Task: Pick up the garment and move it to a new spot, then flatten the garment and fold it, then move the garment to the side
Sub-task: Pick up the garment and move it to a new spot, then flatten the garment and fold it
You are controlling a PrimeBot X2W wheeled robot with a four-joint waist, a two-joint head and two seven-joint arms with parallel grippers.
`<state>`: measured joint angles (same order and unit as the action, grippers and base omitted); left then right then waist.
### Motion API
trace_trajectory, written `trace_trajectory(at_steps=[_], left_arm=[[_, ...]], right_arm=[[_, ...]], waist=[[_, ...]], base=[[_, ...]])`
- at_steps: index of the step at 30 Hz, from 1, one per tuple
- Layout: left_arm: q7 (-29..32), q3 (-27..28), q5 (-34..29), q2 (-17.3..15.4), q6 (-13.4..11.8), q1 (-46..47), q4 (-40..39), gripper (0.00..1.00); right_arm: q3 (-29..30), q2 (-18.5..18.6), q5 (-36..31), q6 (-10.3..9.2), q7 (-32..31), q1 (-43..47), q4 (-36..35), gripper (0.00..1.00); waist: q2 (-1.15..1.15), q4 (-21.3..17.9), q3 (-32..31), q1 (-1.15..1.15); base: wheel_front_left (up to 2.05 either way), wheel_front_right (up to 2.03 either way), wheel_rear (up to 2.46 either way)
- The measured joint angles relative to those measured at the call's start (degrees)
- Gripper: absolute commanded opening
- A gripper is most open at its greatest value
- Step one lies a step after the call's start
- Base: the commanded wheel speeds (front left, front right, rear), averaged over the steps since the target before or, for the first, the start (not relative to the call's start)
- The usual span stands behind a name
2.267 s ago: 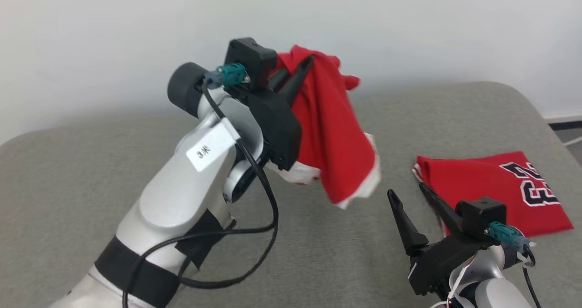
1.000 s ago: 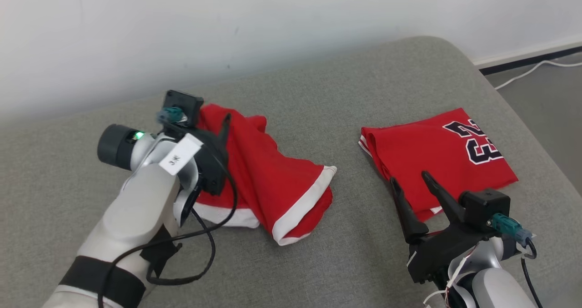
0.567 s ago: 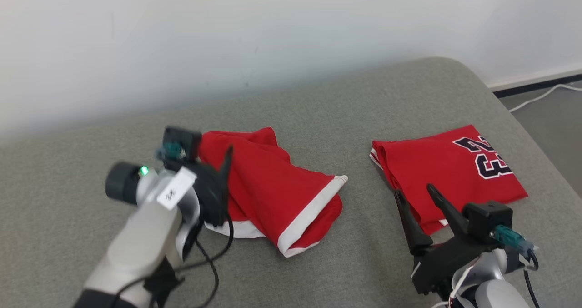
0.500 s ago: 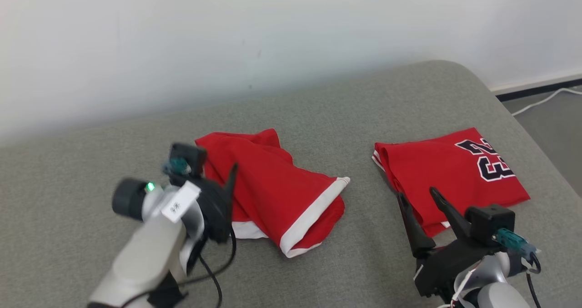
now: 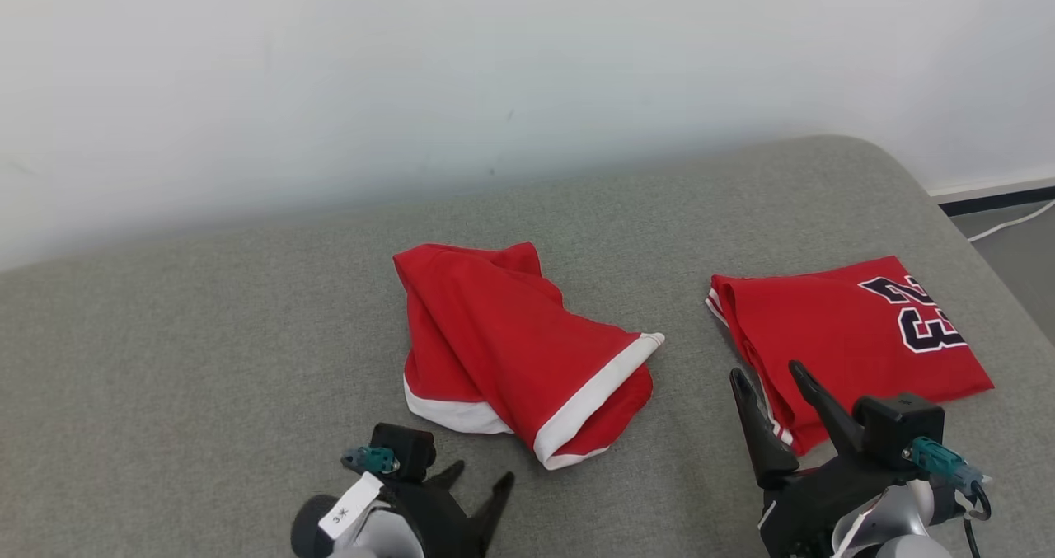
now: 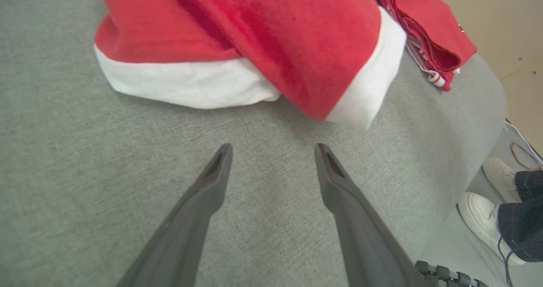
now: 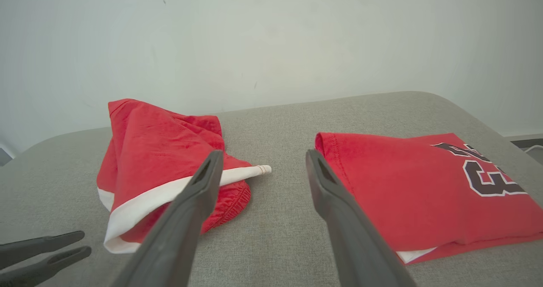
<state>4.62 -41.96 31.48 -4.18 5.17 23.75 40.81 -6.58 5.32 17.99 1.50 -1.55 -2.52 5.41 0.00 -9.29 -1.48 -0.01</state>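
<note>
The garment [image 5: 511, 352], red shorts with white hems, lies crumpled in the middle of the grey padded surface [image 5: 206, 360]. Nothing holds it. My left gripper [image 5: 482, 474] sits low at the near edge, just short of the white hem, fingers apart and empty. In the left wrist view the garment [image 6: 254, 37] lies beyond the open left gripper [image 6: 273, 147]. My right gripper [image 5: 766, 371] stands open at the lower right, empty, over the near corner of a folded red jersey [image 5: 841, 335]. The right wrist view shows the garment [image 7: 157, 151] left of my right gripper [image 7: 264, 153].
The folded red jersey [image 7: 407, 185] with dark numerals lies at the right of the surface. A white wall stands behind. The surface rounds off at the right, where floor and a cable [image 5: 1014, 220] show. A person's white shoes [image 6: 479, 210] stand beside the edge.
The left gripper lowered the garment from the air onto the surface, let go of it and drew back toward me. The head camera shifted. The right gripper stayed open in place.
</note>
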Motion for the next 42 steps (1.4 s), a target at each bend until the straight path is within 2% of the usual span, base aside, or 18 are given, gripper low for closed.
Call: trace_trajectory(at_steps=[14,23,33,39,42], left_arm=[[4.7,-0.76,5.2,0.93,0.36,-2.26,-5.97,1.0],[6.53,0.16,6.82,1.37,-3.46,0.03,-7.37,1.0],[7.53,-4.5,12.07,1.47,-4.25,1.05,-13.07,1.0],[7.24,-4.66,13.01,1.52,-8.31,2.95,-13.66,1.0],[7.12,-4.64,12.87,1.52,-9.28,3.8,-12.95,1.0]], right_arm=[[-1.3,-0.35,0.08,0.0,-0.51,-0.43,-0.9,1.0],[-1.46,-0.45,0.1,0.0,-0.77,-1.66,-1.38,1.0],[-1.26,-0.49,0.16,-0.07,-0.76,-3.33,-1.13,1.0],[-1.26,-0.52,0.16,-0.48,-0.71,-3.8,-0.54,1.0],[-1.31,-0.55,0.18,-0.48,-0.69,-3.82,-0.33,1.0]], waist=[[0.0,-0.17,1.88,0.01],[0.0,-1.5,4.2,0.01],[0.0,-2.34,6.24,0.01],[0.0,-2.13,6.62,0.01],[0.0,-1.88,6.7,0.01]], base=[[0.0,0.0,0.0],[0.0,0.0,0.0],[0.0,0.0,0.0],[0.0,0.0,0.0],[0.0,0.0,0.0]])
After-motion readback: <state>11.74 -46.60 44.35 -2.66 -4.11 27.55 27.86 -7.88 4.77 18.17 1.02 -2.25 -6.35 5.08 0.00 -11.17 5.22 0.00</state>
